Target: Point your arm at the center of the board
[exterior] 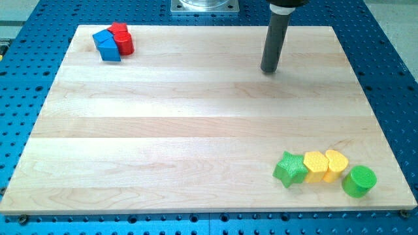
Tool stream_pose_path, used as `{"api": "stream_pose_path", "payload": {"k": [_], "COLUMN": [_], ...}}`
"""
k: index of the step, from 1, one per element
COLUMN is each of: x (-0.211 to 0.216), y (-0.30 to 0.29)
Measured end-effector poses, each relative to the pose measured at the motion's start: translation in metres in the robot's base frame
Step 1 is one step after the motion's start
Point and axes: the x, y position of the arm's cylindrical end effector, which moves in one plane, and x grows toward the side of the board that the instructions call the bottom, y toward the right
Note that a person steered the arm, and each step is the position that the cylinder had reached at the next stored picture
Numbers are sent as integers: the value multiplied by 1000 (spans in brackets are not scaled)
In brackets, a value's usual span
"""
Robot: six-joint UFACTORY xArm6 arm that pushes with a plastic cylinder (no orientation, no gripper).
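Note:
My tip (pixel 268 70) rests on the wooden board (pixel 196 124) near the view's top, right of centre, far from every block. At the view's top left a blue block (pixel 107 46) touches a red block (pixel 121 37). At the view's bottom right stands a row: a green star (pixel 290 169), a yellow hexagon-like block (pixel 315 166), a yellow heart-like block (pixel 336 164) and a green cylinder (pixel 359 181).
The board lies on a blue perforated table (pixel 392 72). The arm's metal base (pixel 205 6) shows at the view's top edge, beyond the board.

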Motion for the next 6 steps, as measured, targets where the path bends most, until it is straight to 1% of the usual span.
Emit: {"api": "stream_pose_path", "payload": {"k": [6], "x": [5], "y": [-1]}}
